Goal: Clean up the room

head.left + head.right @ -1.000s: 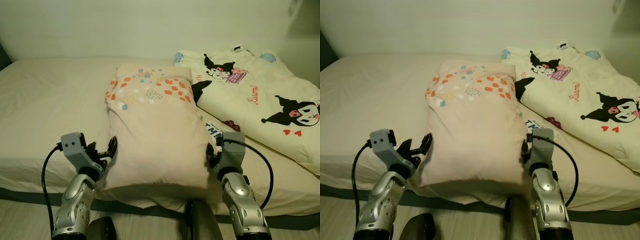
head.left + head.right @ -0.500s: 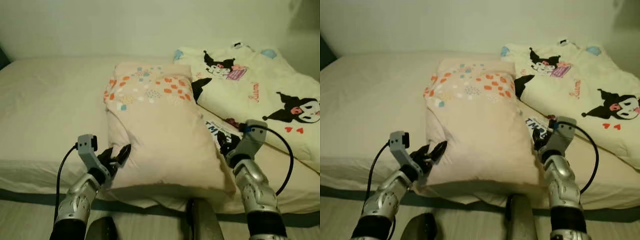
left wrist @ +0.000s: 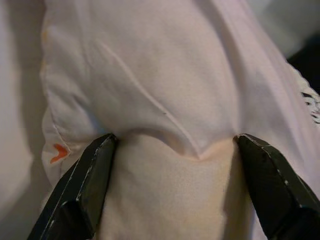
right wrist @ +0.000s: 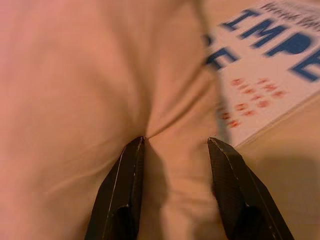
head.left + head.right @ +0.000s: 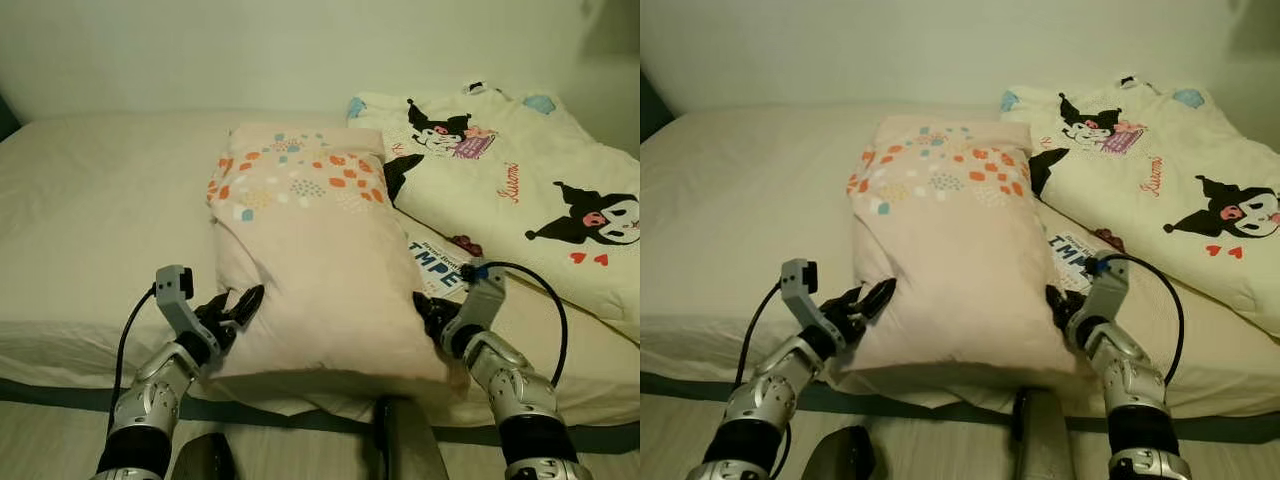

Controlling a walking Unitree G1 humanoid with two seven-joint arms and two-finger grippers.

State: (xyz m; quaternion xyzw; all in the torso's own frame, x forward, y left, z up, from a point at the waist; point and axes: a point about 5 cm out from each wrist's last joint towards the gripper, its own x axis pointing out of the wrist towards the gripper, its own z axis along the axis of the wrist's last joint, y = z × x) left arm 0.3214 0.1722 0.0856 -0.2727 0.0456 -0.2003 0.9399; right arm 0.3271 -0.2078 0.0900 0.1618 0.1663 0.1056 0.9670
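Both claws [image 5: 240, 303] [image 5: 428, 310] spread — forward.

Your head views are dim and warm-toned with soft, even light, no glare, and a murky far wall [image 5: 300, 50] that darkens toward the corners. Soft shadow sits under the pillow [image 5: 320, 260] at the bed [image 5: 90, 210] edge. Your right wrist view is motion-blurred, the printed paper [image 4: 270, 55] smeared; the left wrist view is sharper but shaded at its edges.

Pale pink pillow [image 5: 318, 270] with orange, teal and white spots; cream blanket [image 5: 520, 190] printed with black cartoon characters
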